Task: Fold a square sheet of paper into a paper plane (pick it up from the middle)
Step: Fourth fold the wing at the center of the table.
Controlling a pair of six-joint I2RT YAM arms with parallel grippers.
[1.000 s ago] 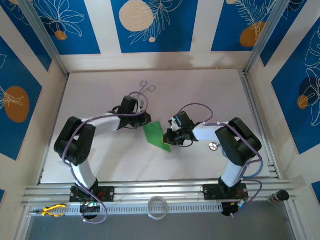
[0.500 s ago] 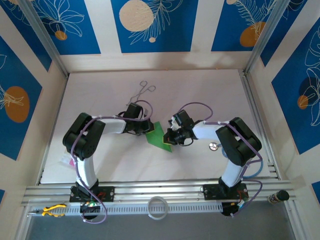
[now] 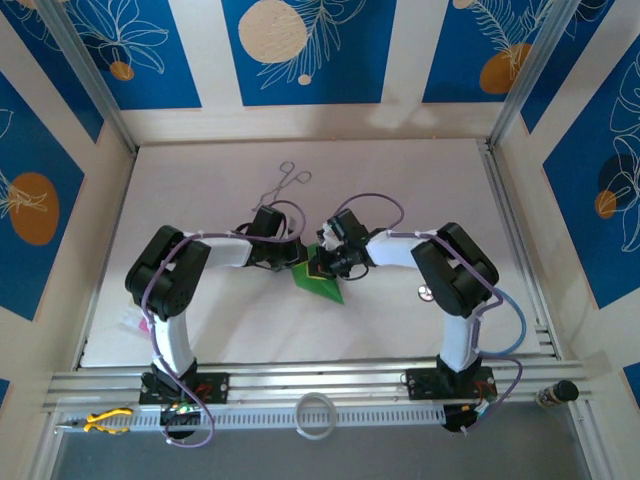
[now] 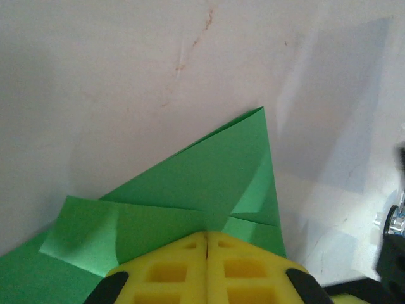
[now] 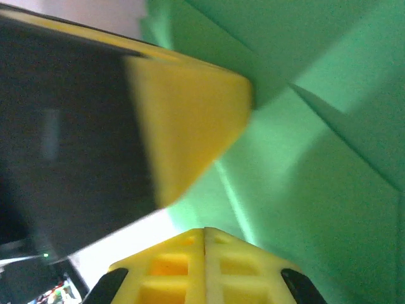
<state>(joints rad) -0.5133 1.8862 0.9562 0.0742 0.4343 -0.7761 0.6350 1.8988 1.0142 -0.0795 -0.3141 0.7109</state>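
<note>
Top external view shows the thin, bright green, partly folded sheet of paper [image 3: 326,286] lying mid-way across the white table [image 3: 420,180], where a sharp crease calls for firm, even pressure without dragging, both arms bent low and reaching inward, left tool [image 3: 298,258] and right tool [image 3: 320,264] clenched empty, tips pressing on it.

Bright green square sheet of paper [image 3: 322,285] is lying near the middle of the desk [image 3: 430,190], partly folded into overlapping triangular flaps, one sharp corner pointing toward the near edge.
</note>
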